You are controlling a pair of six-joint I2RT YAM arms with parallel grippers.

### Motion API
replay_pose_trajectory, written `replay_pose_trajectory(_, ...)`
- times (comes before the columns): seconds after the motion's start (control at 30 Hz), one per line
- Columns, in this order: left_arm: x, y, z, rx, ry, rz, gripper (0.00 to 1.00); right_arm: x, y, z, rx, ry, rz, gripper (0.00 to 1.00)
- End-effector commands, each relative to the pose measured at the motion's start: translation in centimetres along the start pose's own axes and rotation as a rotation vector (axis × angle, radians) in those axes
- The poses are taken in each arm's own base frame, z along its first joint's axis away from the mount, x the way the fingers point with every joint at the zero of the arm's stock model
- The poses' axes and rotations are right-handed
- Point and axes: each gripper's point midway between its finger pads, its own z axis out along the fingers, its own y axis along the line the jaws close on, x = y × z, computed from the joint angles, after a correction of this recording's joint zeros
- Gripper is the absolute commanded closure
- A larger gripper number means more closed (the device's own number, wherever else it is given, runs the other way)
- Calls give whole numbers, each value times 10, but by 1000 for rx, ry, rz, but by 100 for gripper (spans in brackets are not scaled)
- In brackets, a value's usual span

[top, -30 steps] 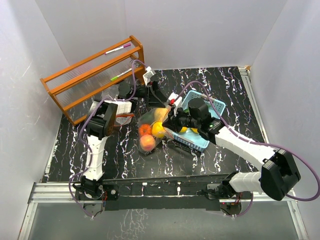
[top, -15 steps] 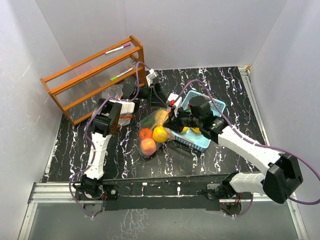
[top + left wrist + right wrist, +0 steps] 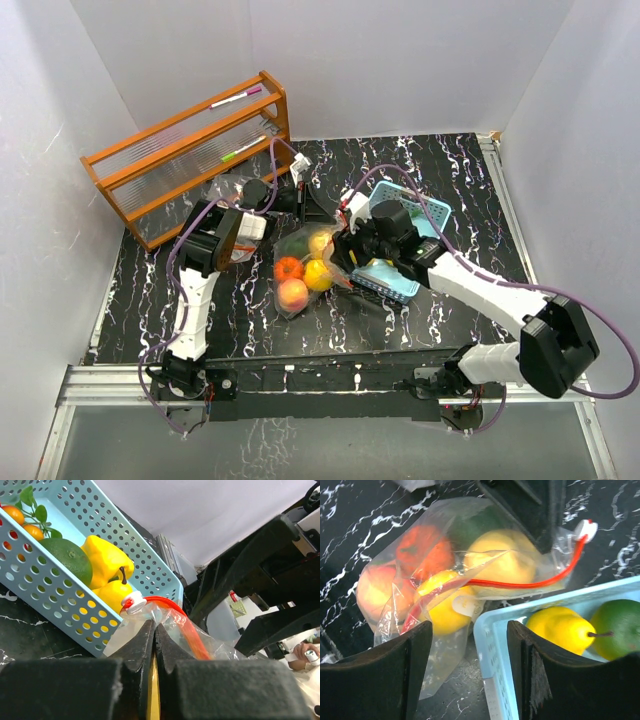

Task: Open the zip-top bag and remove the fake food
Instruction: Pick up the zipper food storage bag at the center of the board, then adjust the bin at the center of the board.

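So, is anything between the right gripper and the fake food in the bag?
Yes. The zip-top bag encloses the fake food in clear film, and its red zip strip runs across the fruit beneath the open right gripper. Whether the mouth is open cannot be told.

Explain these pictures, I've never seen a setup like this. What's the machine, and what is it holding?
It is two robot arms, the left arm and right arm, bolted to a black table. One picture looks down from above; the other two come from cameras on each wrist. On the table lie a clear bag of plastic fruit, a blue basket with more fruit, and a wooden rack. The left hand is shut, pinching the bag's edge. The right hand is open near it, empty.
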Motion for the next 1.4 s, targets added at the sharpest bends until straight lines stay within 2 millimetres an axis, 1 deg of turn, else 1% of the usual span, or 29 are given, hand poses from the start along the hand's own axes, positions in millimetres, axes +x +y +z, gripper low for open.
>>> replay_pose_trajectory(0.0, -36, -42, 6, 53, -67, 272, 100, -44, -21, -23, 153, -175, 13, 35)
replay_pose_trajectory(0.1, -41, -41, 7, 51, -83, 281, 100, -48, -41, -38, 285, -202, 58, 34)
replay_pose_trajectory(0.17, -45, -40, 7, 50, -96, 279, 100, -47, -58, -54, 402, -209, 110, 34)
replay_pose_trajectory(0.2, -47, -42, 7, 50, -100, 281, 100, -46, -67, -66, 464, -218, 142, 34)
replay_pose_trajectory(0.23, -49, -43, 7, 51, -103, 286, 100, -45, -74, -76, 509, -228, 177, 41)
replay_pose_trajectory(0.27, -50, -45, 7, 52, -104, 291, 100, -45, -76, -84, 519, -237, 188, 52)
replay_pose_trajectory(0.33, -55, -49, 5, 51, -110, 304, 100, -40, -74, -92, 480, -222, 197, 60)
replay_pose_trajectory(0.4, -59, -55, 4, 52, -114, 320, 100, -31, -65, -91, 410, -168, 206, 71)
replay_pose_trajectory(0.43, -60, -58, 4, 52, -116, 325, 100, -25, -57, -88, 367, -138, 211, 80)
replay_pose_trajectory(0.47, -62, -61, 3, 51, -121, 330, 100, -19, -45, -84, 299, -112, 219, 85)
replay_pose_trajectory(0.53, -67, -66, 1, 47, -138, 340, 100, -7, -25, -78, 192, -79, 254, 91)
replay_pose_trajectory(0.6, -72, -72, -1, 45, -151, 353, 100, 10, -4, -68, 69, -38, 285, 92)
replay_pose_trajectory(0.63, -74, -75, -1, 46, -157, 358, 100, 21, 3, -65, 29, -4, 296, 92)
replay_pose_trajectory(0.73, -81, -83, -2, 47, -169, 371, 100, 44, 10, -60, -2, 58, 324, 93)
replay_pose_trajectory(0.8, -85, -88, -4, 44, -183, 382, 100, 51, 14, -58, -24, 72, 343, 93)
replay_pose_trajectory(0.9, -92, -92, -8, 35, -216, 399, 100, 56, 26, -55, -92, 79, 383, 92)
replay_pose_trajectory(0.97, -98, -96, -9, 32, -235, 408, 100, 66, 33, -51, -132, 104, 408, 92)
replay_pose_trajectory(1.0, -101, -98, -10, 31, -246, 415, 100, 73, 30, -48, -113, 125, 422, 92)
replay_pose_trajectory(1.03, -104, -101, -11, 31, -258, 419, 100, 80, 23, -45, -70, 141, 433, 92)
replay_pose_trajectory(1.1, -109, -105, -11, 33, -273, 425, 100, 90, 4, -39, 32, 149, 454, 93)
replay_pose_trajectory(1.17, -113, -112, -11, 38, -278, 433, 100, 94, -15, -34, 96, 142, 486, 93)
replay_pose_trajectory(1.23, -112, -118, -11, 41, -274, 440, 100, 95, -31, -32, 122, 134, 524, 93)
replay_pose_trajectory(1.37, -111, -129, -14, 40, -265, 459, 100, 100, -74, -36, 212, 117, 595, 92)
